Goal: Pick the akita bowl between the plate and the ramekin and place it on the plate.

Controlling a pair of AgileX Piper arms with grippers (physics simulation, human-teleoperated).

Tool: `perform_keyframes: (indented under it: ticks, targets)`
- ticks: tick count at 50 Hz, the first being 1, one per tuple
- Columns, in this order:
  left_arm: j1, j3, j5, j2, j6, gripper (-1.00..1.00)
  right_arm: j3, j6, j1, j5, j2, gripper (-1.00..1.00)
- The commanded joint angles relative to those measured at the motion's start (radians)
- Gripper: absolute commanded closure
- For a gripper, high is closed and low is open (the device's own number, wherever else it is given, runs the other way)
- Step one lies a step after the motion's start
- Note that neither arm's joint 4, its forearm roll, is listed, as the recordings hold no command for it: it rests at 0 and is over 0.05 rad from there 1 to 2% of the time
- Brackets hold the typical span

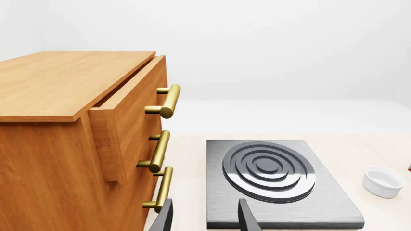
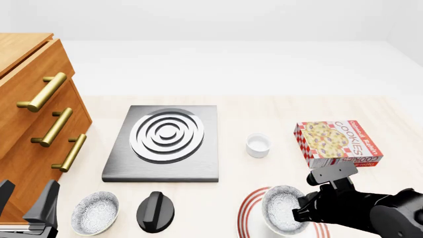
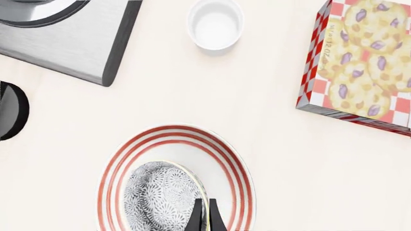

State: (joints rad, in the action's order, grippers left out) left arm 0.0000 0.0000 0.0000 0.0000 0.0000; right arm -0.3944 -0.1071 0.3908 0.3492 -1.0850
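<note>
The akita bowl (image 2: 283,208), dark and speckled outside and pale speckled inside, sits over the red-ringed white plate (image 2: 250,208) at the table's near right edge. My right gripper (image 2: 301,212) is shut on the bowl's right rim. In the right wrist view the two fingers pinch the rim of the bowl (image 3: 160,197) inside the plate's rings (image 3: 173,135). I cannot tell whether the bowl touches the plate. The ramekin (image 2: 258,145) stands beyond the plate. My left gripper (image 2: 26,207) hangs open and empty at the near left, beside the cabinet.
A wooden drawer cabinet (image 2: 26,114) with brass handles fills the left, its top drawer slightly pulled out. A grey stove plate (image 2: 165,144) lies mid-table. A cookie box (image 2: 337,144) lies at the right. A second speckled bowl (image 2: 94,212) and a black knob (image 2: 156,211) sit near left.
</note>
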Motion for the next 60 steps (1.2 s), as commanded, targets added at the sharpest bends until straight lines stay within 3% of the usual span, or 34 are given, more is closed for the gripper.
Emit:
perform_keyframes:
  ticks: [1,14,15,17,22,29,31,32,33,35,37,39,42,45,50,56,59,60]
  targets:
    - [0.0,0.0,0.0,0.0,0.0,-1.0,0.071,-0.007,0.016,-0.075,-0.032,1.0]
    - [0.0,0.0,0.0,0.0,0.0,-1.0,0.066,0.012,0.028,-0.081,-0.049,1.0]
    - [0.0,0.0,0.0,0.0,0.0,-1.0,0.064,0.03,0.013,-0.065,-0.027,-1.0]
    - [0.0,0.0,0.0,0.0,0.0,-1.0,0.059,0.055,-0.007,-0.035,0.008,-1.0]
    - [0.0,0.0,0.0,0.0,0.0,-1.0,0.017,0.045,-0.031,0.041,0.073,-1.0]
    - [0.0,0.0,0.0,0.0,0.0,-1.0,-0.019,0.118,-0.115,0.131,0.188,-1.0]
    - [0.0,0.0,0.0,0.0,0.0,-1.0,-0.038,0.167,-0.184,0.173,0.25,-1.0]
    - [0.0,0.0,0.0,0.0,0.0,-1.0,-0.042,0.234,-0.252,0.187,0.306,-1.0]
    - [0.0,0.0,0.0,0.0,0.0,-1.0,-0.042,0.234,-0.253,0.188,0.306,-1.0]
    - [0.0,0.0,0.0,0.0,0.0,-1.0,-0.026,0.309,-0.314,0.164,0.361,-1.0]
    - [0.0,0.0,0.0,0.0,0.0,-1.0,-0.01,0.329,-0.314,0.127,0.376,-1.0]
    - [0.0,0.0,0.0,0.0,0.0,-1.0,0.019,0.297,-0.273,0.063,0.336,-1.0]
    - [0.0,0.0,0.0,0.0,0.0,-1.0,0.029,0.324,-0.26,0.057,0.381,-1.0]
    - [0.0,0.0,0.0,0.0,0.0,-1.0,-0.008,0.361,-0.259,0.138,0.575,-1.0]
    - [0.0,0.0,0.0,0.0,0.0,-1.0,-0.1,0.393,-0.245,0.271,0.758,-1.0]
    - [0.0,0.0,0.0,0.0,0.0,-1.0,-0.171,0.399,-0.29,0.323,0.83,-1.0]
    - [0.0,0.0,0.0,0.0,0.0,-1.0,-0.213,0.356,-0.361,0.323,0.895,-1.0]
    - [0.0,0.0,0.0,0.0,0.0,-1.0,-0.194,0.407,-0.401,0.307,0.898,-1.0]
